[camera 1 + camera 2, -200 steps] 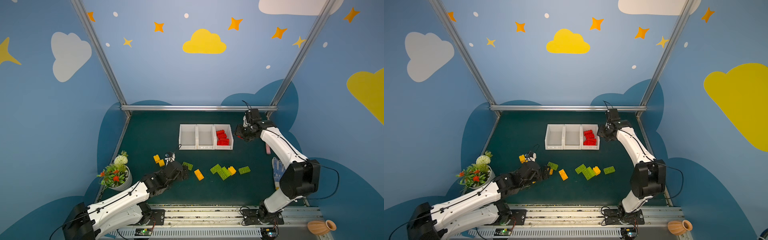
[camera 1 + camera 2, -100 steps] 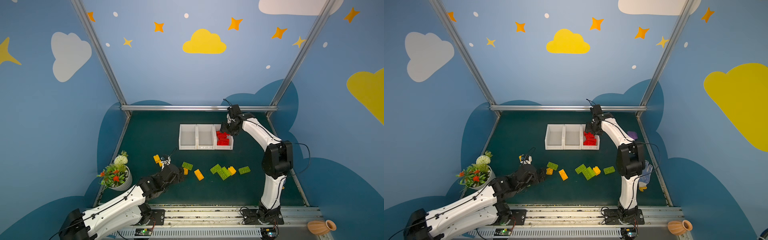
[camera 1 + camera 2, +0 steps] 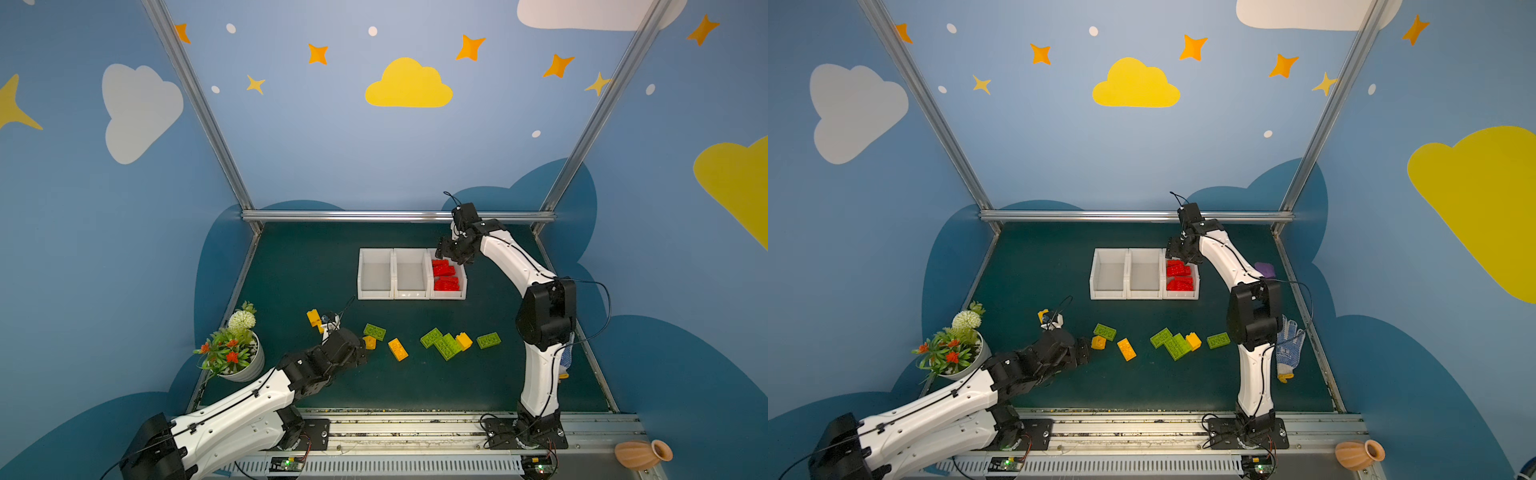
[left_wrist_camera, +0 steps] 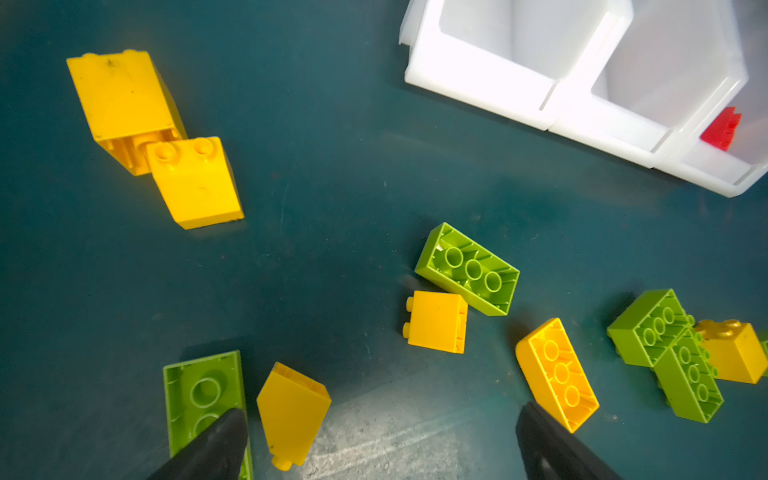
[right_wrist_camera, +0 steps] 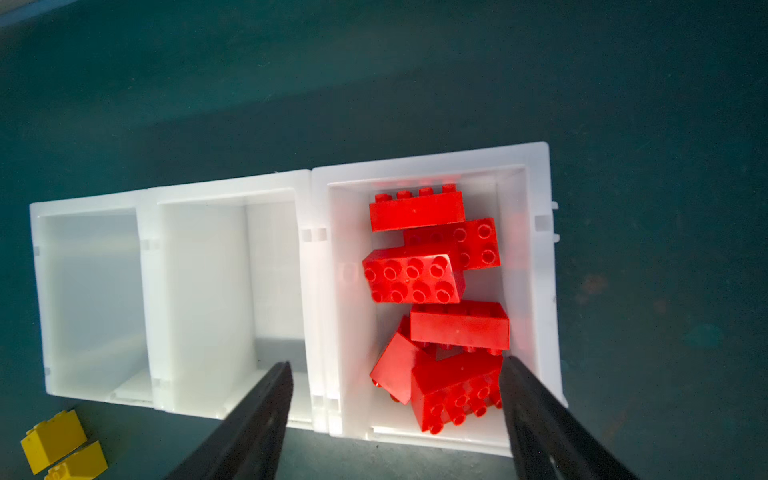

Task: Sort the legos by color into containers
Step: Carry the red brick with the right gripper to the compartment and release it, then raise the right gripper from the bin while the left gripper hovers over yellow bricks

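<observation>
Three white containers stand in a row at mid-table. The rightmost container holds several red legos; the other two are bare inside. My right gripper hangs open above that container's far end, a red lego lying below between its fingers. Green legos and yellow legos lie scattered on the mat in front. My left gripper is open and low over the mat, with a yellow sloped lego between its fingers and a green lego under one fingertip.
A potted plant stands at the left edge beside the left arm. A white glove and a purple object lie behind the right arm. A terracotta vase sits off the mat at the front right.
My right gripper swung left from beside the containers to over the one with red legos, and its jaws have widened. The left gripper has stayed near the same yellow and green legos.
</observation>
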Motion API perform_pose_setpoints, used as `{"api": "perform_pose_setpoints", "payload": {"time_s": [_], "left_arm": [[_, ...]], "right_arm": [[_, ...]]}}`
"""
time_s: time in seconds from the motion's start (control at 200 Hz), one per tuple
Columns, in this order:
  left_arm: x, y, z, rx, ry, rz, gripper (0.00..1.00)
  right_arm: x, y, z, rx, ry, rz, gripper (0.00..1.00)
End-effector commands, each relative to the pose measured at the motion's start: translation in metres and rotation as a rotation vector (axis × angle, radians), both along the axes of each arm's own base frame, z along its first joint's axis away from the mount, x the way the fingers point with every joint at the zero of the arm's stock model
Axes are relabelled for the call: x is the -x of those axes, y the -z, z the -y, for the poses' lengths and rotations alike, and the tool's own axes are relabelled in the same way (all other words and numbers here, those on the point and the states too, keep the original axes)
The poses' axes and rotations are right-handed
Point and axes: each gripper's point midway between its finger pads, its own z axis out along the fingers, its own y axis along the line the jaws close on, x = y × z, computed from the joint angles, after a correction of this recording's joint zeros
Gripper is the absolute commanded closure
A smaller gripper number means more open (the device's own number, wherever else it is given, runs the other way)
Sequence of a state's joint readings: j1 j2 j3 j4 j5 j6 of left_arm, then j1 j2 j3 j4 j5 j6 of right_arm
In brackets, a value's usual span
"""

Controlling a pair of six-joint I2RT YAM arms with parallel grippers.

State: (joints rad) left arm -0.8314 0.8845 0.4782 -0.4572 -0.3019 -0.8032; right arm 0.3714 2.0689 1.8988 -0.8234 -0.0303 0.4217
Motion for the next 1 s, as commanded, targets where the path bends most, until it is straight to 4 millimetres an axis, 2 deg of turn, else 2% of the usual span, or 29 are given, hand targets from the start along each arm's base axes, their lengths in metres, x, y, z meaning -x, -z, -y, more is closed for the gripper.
{"api": "perform_pose_setpoints", "payload": {"time_s": [0.0, 0.175, 0.32, 0.445, 0.561, 0.816, 0.996], "left_arm": [[-0.004, -0.008, -0.003, -0.031, -0.011, 0.007, 0.0], [-0.002, -0.001, -0.008, -0.061, -0.014, -0.026, 0.02], [-0.001, 0.007, -0.023, -0.132, -0.057, -0.062, 0.1], [-0.001, 0.016, -0.025, -0.123, -0.082, -0.091, 0.2], [-0.002, 0.023, -0.024, -0.107, -0.107, -0.111, 0.26], [-0.009, 0.035, -0.015, -0.106, -0.123, -0.149, 0.34], [-0.012, 0.044, -0.013, -0.145, -0.116, -0.179, 0.39]], "right_arm": [[0.001, -0.01, -0.004, -0.019, -0.017, 0.014, 0.22], [0.012, -0.025, -0.007, -0.048, -0.035, 0.045, 0.22], [0.032, -0.042, -0.008, -0.066, -0.053, 0.104, 0.22], [0.054, -0.044, -0.003, -0.075, -0.04, 0.131, 0.22], [0.075, -0.034, 0.002, -0.083, -0.024, 0.133, 0.22], [0.116, 0.004, 0.011, -0.101, -0.013, 0.092, 0.22], [0.133, 0.02, 0.021, -0.079, -0.013, 0.083, 0.22]]}}
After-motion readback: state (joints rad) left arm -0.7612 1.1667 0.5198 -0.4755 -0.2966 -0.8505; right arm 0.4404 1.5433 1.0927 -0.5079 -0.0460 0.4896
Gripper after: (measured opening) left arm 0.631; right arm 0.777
